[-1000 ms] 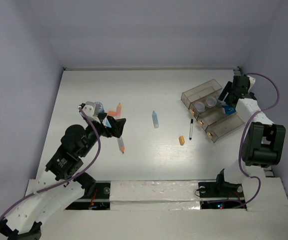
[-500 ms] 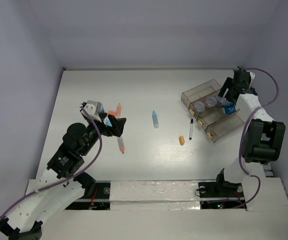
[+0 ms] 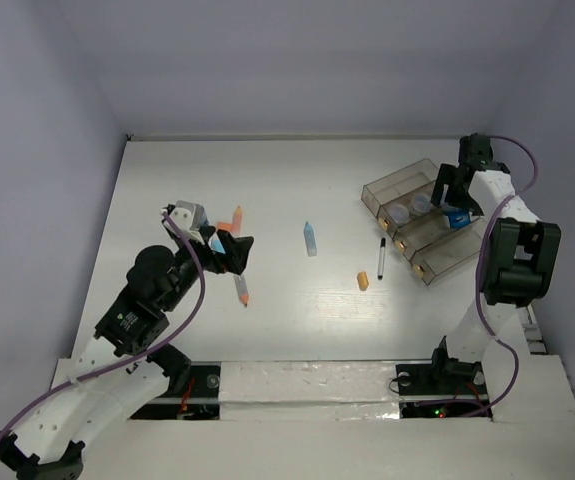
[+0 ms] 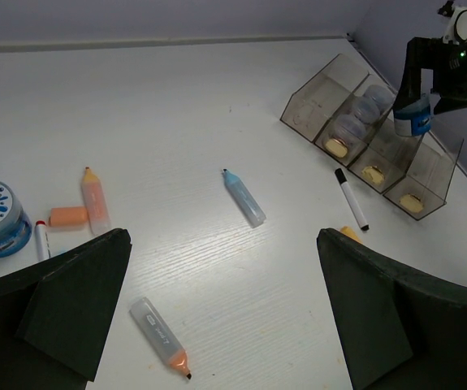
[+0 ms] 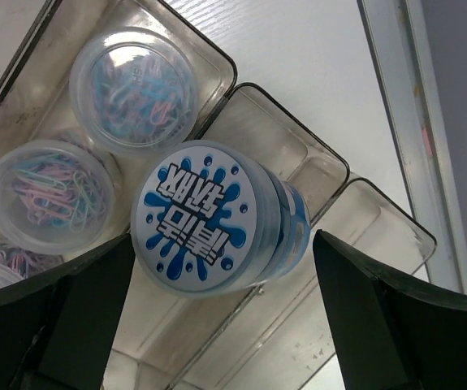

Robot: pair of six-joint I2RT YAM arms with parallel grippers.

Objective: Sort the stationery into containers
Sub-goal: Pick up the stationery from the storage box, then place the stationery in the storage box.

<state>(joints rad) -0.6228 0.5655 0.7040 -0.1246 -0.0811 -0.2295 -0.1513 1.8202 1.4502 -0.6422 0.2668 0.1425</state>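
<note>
White table (image 3: 297, 180) strewn with stationery (image 3: 310, 239) — walls (image 3: 297, 60) perhaps lilac.

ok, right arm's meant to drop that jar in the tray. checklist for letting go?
1. Right gripper clamped on blue jar: no, it's open.
2. Jar above the tray: ok.
3. Tray free under jar: cannot tell, jar hides it.
4. Jar low enough to release: cannot tell.
5. Left gripper open, far from tray: ok.
6. Pen beside tray, not touching it: ok.
</note>
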